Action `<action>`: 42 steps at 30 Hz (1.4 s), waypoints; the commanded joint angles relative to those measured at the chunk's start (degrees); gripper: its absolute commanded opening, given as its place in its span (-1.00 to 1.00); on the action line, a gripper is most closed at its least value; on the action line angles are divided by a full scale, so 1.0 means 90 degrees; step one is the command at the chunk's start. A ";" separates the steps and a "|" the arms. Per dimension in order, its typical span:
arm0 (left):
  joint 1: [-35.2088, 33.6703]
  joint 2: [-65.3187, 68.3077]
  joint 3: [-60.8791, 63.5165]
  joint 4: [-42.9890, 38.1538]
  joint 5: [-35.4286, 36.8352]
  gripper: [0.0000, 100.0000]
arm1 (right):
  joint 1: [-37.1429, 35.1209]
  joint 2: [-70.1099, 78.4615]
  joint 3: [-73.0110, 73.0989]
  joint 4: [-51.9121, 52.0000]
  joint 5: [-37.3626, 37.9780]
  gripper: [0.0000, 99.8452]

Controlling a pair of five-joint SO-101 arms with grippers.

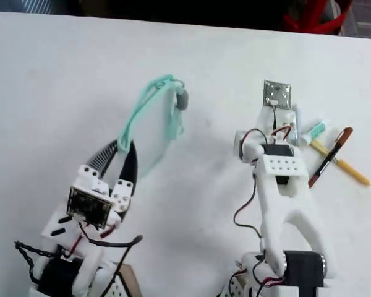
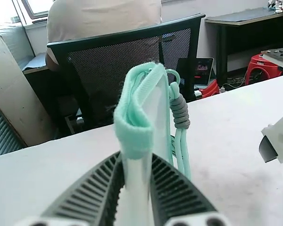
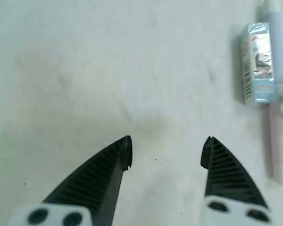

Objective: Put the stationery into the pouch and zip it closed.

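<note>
1. The left gripper [image 1: 123, 147] is sitting at the near left of the white table [image 1: 43, 86]. Its ribbed fingers [image 2: 96, 183] are pressing together on the near end of the pouch [image 1: 149, 124]. In the left wrist view the gripper [image 2: 136, 160] is pinching the mint-green edging between the jaws with no gap showing.
2. The pouch [image 2: 141, 117], clear-sided with a green border, is reaching away from that gripper toward the middle of the table and standing on its edge between the jaws. A knotted grey cord [image 2: 179, 110] is hanging at its far end [image 1: 182, 99]. Whether the zip is open or closed cannot be told. Beyond the table edge a black mesh chair [image 2: 132, 52] has its back to the pouch.
3. The right arm [image 1: 278, 170] is standing right of centre, well apart from the pouch. The right gripper [image 3: 165, 150] is pointing down at bare table, with its two black fingers spread apart and gripping nothing.
4. The stationery is lying on the table just right of that arm, outside the pouch. A small light-blue box [image 3: 258, 63] is resting near the open fingers. Farther right, a teal-capped tube [image 1: 313, 131] is lying at an angle, and a brown pen [image 1: 329, 158] is crossing a yellow pencil [image 1: 346, 168].
</note>
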 commanded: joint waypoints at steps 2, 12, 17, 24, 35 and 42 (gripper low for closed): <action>-0.0073 0.0044 0.0361 0.0059 -0.0010 -0.95 | -0.0093 0.0024 -0.0020 -0.0112 0.0068 -0.54; -0.0073 0.0044 0.0342 0.0039 -0.0020 -0.95 | -0.0122 0.0024 0.0000 -0.0405 0.0098 -0.54; -0.0073 0.0044 0.0352 0.0039 -0.0020 -0.95 | -0.0230 0.0024 0.0029 -0.0386 0.0107 -0.54; -0.0073 0.0044 0.0361 0.0039 -0.0020 -0.95 | -0.0230 0.0024 0.0088 -0.0425 0.0107 -0.54; -0.0073 0.0044 0.0361 0.0039 -0.0020 -0.95 | -0.0230 0.0024 0.0117 -0.0425 0.0107 -0.54; -0.0083 0.0044 0.0371 0.0039 -0.0020 -0.95 | -0.0220 0.0024 0.0117 -0.0425 0.0107 -0.54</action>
